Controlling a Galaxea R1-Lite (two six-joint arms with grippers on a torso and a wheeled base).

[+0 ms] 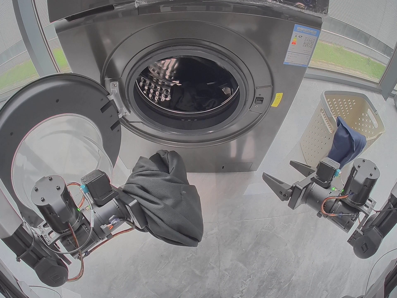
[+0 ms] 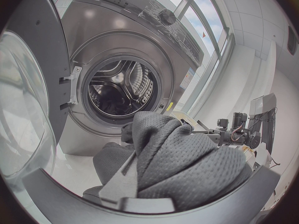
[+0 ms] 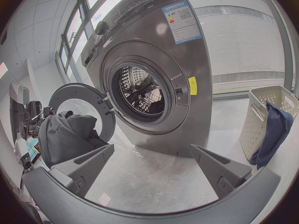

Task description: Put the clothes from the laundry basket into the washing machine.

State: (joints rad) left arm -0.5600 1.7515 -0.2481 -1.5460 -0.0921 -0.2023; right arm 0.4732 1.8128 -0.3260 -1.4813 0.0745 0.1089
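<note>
While the left gripper [image 1: 138, 212] is closed on a dark grey garment [image 1: 165, 195], it hangs in front of the washing machine [image 1: 198, 34], below and left of the machine's round opening [image 1: 186, 87]. The cloth is bunched over the fingers and hides most of them. Its long axis runs from a rounded top nearest the machine down to a loose lower edge hanging toward the floor [image 1: 231, 245]. The gripper itself points at the machine's front.

The right gripper [image 1: 278, 169] is low in front of the machine's right corner, also pointing toward it, with its fingers spread wide and nothing between them.

Left of the opening, the machine's door [image 1: 53, 100] stands swung fully open. Inside the drum lies some dark clothing [image 1: 194, 98].

Right of the machine, near the window, stands the laundry basket [image 1: 359, 104], with a blue garment [image 1: 345, 143] draped over its near rim and hanging down its outer side.
</note>
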